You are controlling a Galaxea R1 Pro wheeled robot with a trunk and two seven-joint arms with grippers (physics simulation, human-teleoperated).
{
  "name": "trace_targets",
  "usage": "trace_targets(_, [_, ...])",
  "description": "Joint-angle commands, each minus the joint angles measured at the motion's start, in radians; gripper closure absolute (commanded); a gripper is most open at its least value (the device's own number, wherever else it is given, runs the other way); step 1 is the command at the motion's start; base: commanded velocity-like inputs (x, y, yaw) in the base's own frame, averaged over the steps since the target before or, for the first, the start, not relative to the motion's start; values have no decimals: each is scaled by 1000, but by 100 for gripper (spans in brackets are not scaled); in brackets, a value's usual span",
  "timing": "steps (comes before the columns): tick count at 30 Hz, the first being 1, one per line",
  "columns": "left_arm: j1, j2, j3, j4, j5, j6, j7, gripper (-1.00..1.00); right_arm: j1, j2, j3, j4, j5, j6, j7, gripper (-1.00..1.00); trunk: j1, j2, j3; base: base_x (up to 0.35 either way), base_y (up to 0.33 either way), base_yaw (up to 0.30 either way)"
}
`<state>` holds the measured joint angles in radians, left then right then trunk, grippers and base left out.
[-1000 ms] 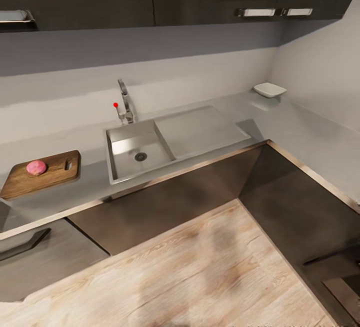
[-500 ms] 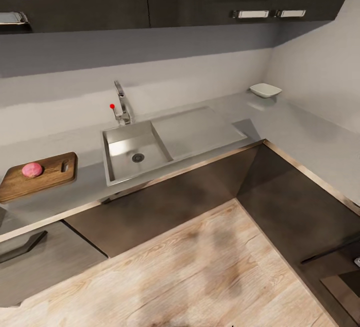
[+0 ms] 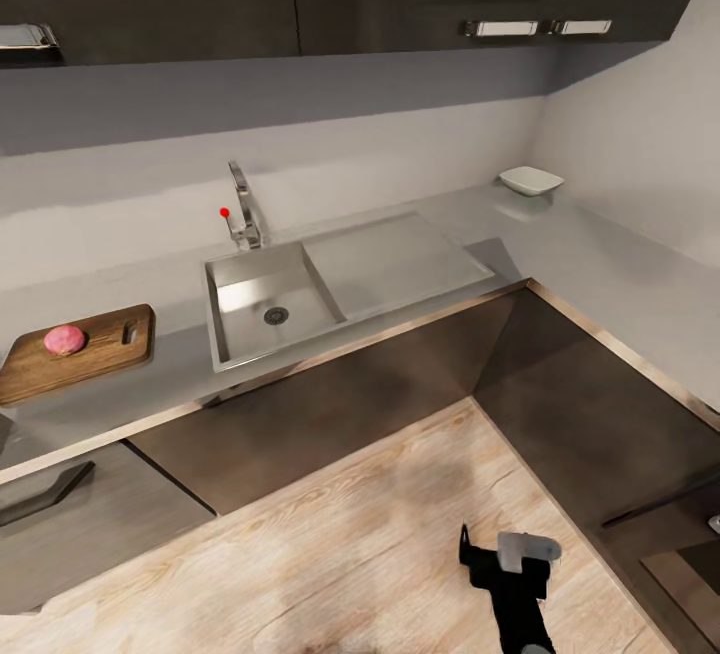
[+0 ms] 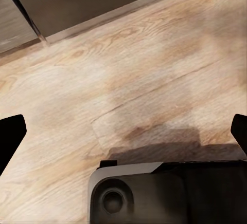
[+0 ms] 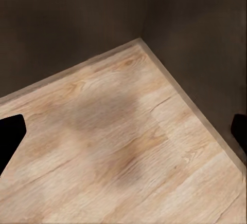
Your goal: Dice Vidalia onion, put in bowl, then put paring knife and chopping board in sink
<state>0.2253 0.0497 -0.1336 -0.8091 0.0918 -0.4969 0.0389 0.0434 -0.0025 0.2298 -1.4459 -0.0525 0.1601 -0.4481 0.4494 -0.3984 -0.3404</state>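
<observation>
From the head view, we see the round pink Vidalia onion [image 3: 64, 339] already on the wooden chopping board [image 3: 100, 349] at the table's left end, the steel sink [image 3: 262, 306] bare and the white bowl [image 3: 531, 180] in the far corner; dicing comes next, so we must find the paring knife. At the left wrist, our left pincer [image 4: 123, 131] gapes wide and empty over pale wood-grain floor [image 4: 128, 70], as does the right pincer [image 5: 123, 131] at the right wrist.

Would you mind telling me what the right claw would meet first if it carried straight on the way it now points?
Most likely the wooden floor: the right claw, open and empty, points down at bare boards near the dark cabinet corner. Depth is unclear.
</observation>
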Motion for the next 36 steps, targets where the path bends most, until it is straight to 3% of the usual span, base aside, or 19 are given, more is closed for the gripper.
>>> trace_targets(1, [0, 1, -6, 0, 9, -2, 4, -100, -6, 0, 1, -47, 15, 39, -14, -100, 1, -2, -1, 0, 0, 0])
trace_targets(3, [0, 1, -6, 0, 9, -1, 4, -100, -43, 1, 0, -109, 77, 111, -32, -100, 1, -2, -1, 0, 0, 0])
trace_targets(10, [0, 1, -6, 1, 11, -1, 4, -100, -134, 1, -5, -131, 103, 210, -40, -100, 1, -2, -1, 0, 0, 0])
trace_targets(11, [0, 1, -6, 2, 11, -1, 4, -100, -189, 0, -6, -133, 106, 257, -42, -100, 1, -2, -1, 0, 0, 0])
trace_targets(14, [0, 1, -6, 2, 11, -1, 4, -100, -259, 1, -7, -134, 107, 321, -42, -100, 1, -2, -1, 0, 0, 0])
trace_targets(16, [0, 1, -6, 2, 11, -1, 4, -100, -360, 1, -7, -134, 108, 409, -48, -100, 1, -2, -1, 0, 0, 0])
trace_targets(21, [0, 0, -6, 12, 11, 0, 4, -100, -520, 1, -7, -133, 111, 531, -66, -100, 1, -2, -1, 0, 0, 0])
trace_targets(22, [0, 0, -6, 16, 11, 0, 4, -100, -615, 0, -6, -133, 123, 602, -70, -100, 1, -2, -1, 0, 0, 0])
trace_targets(23, [0, 0, -6, 17, 10, -1, 4, -100, -662, 0, -6, -133, 130, 638, -72, -100, 1, -2, -1, 0, 0, 0])
trace_targets(24, [0, -1, -7, 19, 10, -1, 4, -100, -836, 0, -6, -128, 151, 762, -73, -100, 1, -2, -1, 0, 0, 0])
trace_targets(26, [0, -1, -7, 19, 9, -1, 4, -100, -945, -4, -6, -120, 167, 800, -73, -100, 1, -2, -1, 0, 0, 0])
trace_targets(27, [0, -1, -7, 19, 9, -1, 4, -100, -1031, -15, -7, -103, 180, 813, -73, -100, 1, -2, -1, 0, 0, 0])
trace_targets(29, [0, -1, -7, 19, 9, -1, 4, -100, -1147, -50, -7, -43, 188, 822, -72, -100, 1, -2, -1, 0, 0, 0])
trace_targets(32, [0, -1, -7, 19, 9, -1, 4, -100, -1261, -93, -7, 44, 191, 825, -70, -100, 1, -2, -1, 0, 0, 0])
trace_targets(36, [0, -1, -7, 16, 9, -2, 4, -100, -1444, -158, -7, 277, 191, 825, -23, -100, 1, -2, -1, 21, -6, 0])
